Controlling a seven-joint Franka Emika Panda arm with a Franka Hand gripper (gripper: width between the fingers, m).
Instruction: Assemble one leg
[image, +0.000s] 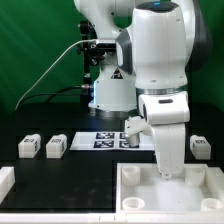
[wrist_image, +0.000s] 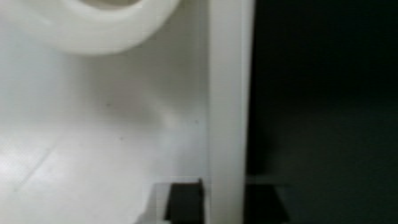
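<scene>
The large white tray-like part (image: 134, 176) lies at the front on the exterior view's right. My gripper (image: 166, 176) reaches down onto its far wall. In the wrist view my two dark fingers (wrist_image: 185, 202) stand one on each side of the tray's upright wall (wrist_image: 228, 100), touching it, so the gripper (wrist_image: 226, 203) is shut on that wall. A round boss (wrist_image: 111, 25) shows inside the tray. Small white tagged legs lie apart from the gripper: two (image: 28, 147) (image: 55, 146) on the exterior view's left, one (image: 201, 147) on the right.
The marker board (image: 100, 139) lies flat mid-table, behind the tray. A white block (image: 5, 181) sits at the front edge on the exterior view's left. The robot base (image: 108, 95) stands behind, with a green backdrop.
</scene>
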